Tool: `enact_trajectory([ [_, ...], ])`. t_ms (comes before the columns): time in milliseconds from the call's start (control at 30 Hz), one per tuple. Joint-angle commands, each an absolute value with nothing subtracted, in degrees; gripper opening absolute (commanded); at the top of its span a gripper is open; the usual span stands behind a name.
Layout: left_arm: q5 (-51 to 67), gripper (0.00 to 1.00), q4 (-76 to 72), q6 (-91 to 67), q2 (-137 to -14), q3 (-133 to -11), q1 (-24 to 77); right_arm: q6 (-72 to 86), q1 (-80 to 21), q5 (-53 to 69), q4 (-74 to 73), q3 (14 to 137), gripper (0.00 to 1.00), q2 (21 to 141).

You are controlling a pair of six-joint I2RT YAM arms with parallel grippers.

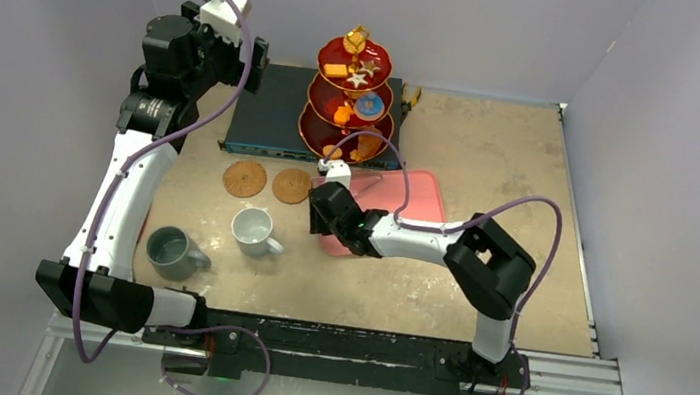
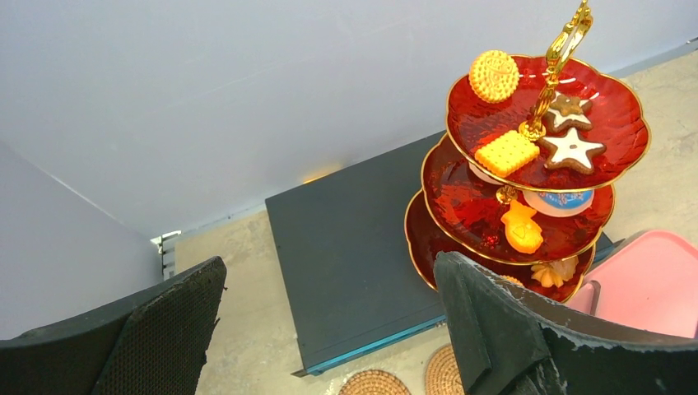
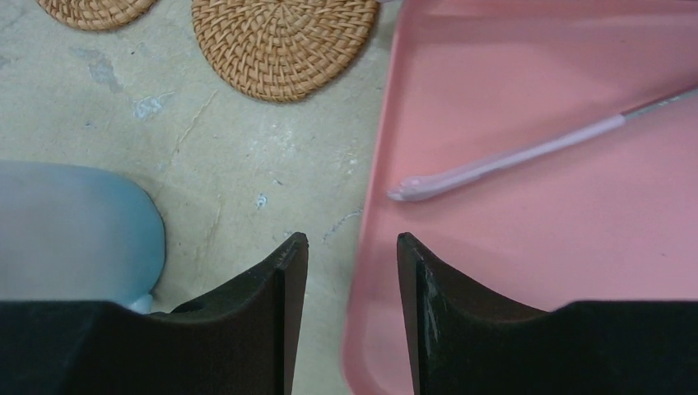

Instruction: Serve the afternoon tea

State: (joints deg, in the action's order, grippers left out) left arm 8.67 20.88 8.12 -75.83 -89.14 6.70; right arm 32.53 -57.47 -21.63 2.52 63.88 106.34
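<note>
Tools first: left tool (image 2: 329, 262) is hanging high over the far-left part of the table (image 1: 491, 165). Its fingers are spread wide and gripping nothing, and its wrist view is taking in the stand (image 2: 617, 123). The right tool (image 3: 352, 243) is hovering low mid-table with its fingers only a narrow gap apart. The left rim of the pink tray (image 3: 535, 230) is running up through that gap; not seeing contact.

The stand is sitting at the far side, seemingly on the right end of the flat dark box (image 1: 271, 112), just behind the tray. It's showing three glossy red tiers, scalloped and gold-rimmed, shrinking upward. The gold handle (image 2: 568, 37) is sticking up through the centre.

Pastries are lying on all three tiers.
- Top: round yellow biscuit (image 2: 494, 76), square yellow cracker (image 2: 507, 153), and two brown star cookies (image 2: 572, 150) with white icing.
- Middle: orange fish-shaped piece (image 2: 522, 227) and round blue-rimmed piece (image 2: 560, 200), half hidden under the top tier.
- Bottom: cream swirl (image 2: 553, 271); the rest is hiding behind the left tool's finger.

Woven cork rounds: left coaster (image 1: 244, 179) and right coaster (image 1: 292, 185) are lying flat side by side, nearly touching, just in front of the box. Both mugs are standing off them.

The white mug (image 1: 251, 229) is standing upright in front of the coasters, nearer the arms, with its handle pointing right. It's just left of the right tool. The grey mug (image 1: 170, 249) is standing upright further left and nearer still, close beside the left arm, handle also pointing right.
</note>
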Motion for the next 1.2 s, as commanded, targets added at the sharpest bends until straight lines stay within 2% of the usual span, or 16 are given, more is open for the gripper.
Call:
enact_trajectory([
  [0, 7.8, 0.99, 21.0, 8.7, -75.5, -89.7, 6.2, 32.6, -58.7, -23.9, 5.2, 68.0, 0.46, 108.6],
  [133, 7.6, 0.99, 21.2, 9.0, -75.2, -89.9, 6.2, 33.4, -59.1, -26.5, 4.1, 68.4, 0.44, 110.8],
  [333, 7.2, 0.99, 21.8, 9.5, -75.2, -90.0, 6.2, 35.5, -59.1, -30.7, 1.8, 66.9, 0.32, 111.9],
  [667, 7.6, 0.99, 22.1, 8.6, -74.6, -86.7, 6.2, 41.5, -58.4, -32.4, 2.0, 57.6, 0.18, 105.3],
  [933, 6.7, 0.99, 22.1, 9.2, -74.2, -85.8, 6.2, 43.5, -49.1, -30.1, 2.2, 48.3, 0.09, 97.2],
  [1167, 6.3, 0.99, 21.6, 9.5, -73.2, -82.1, 6.2, 42.8, -38.8, -26.9, 1.7, 45.7, 0.09, 91.7],
])
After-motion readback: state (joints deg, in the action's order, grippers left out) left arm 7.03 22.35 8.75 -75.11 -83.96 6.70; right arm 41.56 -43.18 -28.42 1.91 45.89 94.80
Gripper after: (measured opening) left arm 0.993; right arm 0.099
